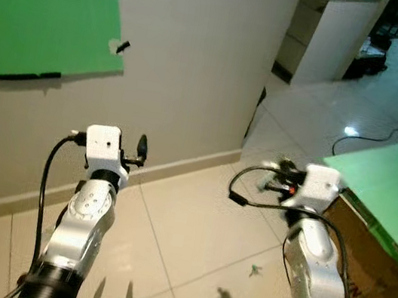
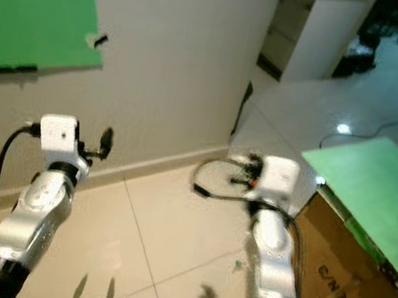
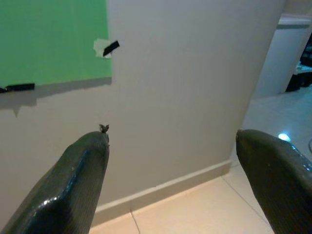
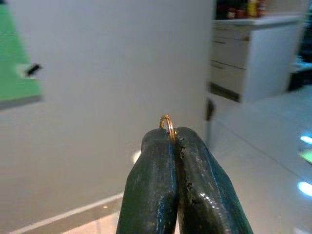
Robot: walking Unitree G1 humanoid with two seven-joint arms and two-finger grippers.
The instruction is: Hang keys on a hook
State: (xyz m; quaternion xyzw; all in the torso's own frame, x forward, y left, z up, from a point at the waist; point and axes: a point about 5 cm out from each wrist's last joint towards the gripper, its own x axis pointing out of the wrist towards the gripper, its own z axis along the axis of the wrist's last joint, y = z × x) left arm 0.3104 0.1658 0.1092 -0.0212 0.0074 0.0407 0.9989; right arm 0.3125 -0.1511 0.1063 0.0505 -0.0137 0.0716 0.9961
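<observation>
My right gripper point(image 4: 174, 134) is shut on a small gold key ring point(image 4: 167, 122), whose top loop pokes out above the fingertips. The keys themselves are hidden. In the eye views that gripper point(image 1: 281, 172) is held up at mid-right, well back from the grey wall point(image 1: 199, 57). A small strip of black tape sits on a white patch at the edge of the green sheet point(image 1: 46, 9) on the wall. It also appears in the left wrist view point(image 3: 111, 47). My left gripper point(image 3: 170, 141) is open and faces the wall below it, holding nothing.
A cardboard box point(image 1: 368, 277) topped with a green sheet point(image 1: 392, 181) stands close on my right. A white cabinet point(image 1: 340, 35) and a floor cable point(image 1: 385, 134) lie beyond the wall's corner. A tiny green scrap point(image 1: 255, 269) lies on the tiled floor.
</observation>
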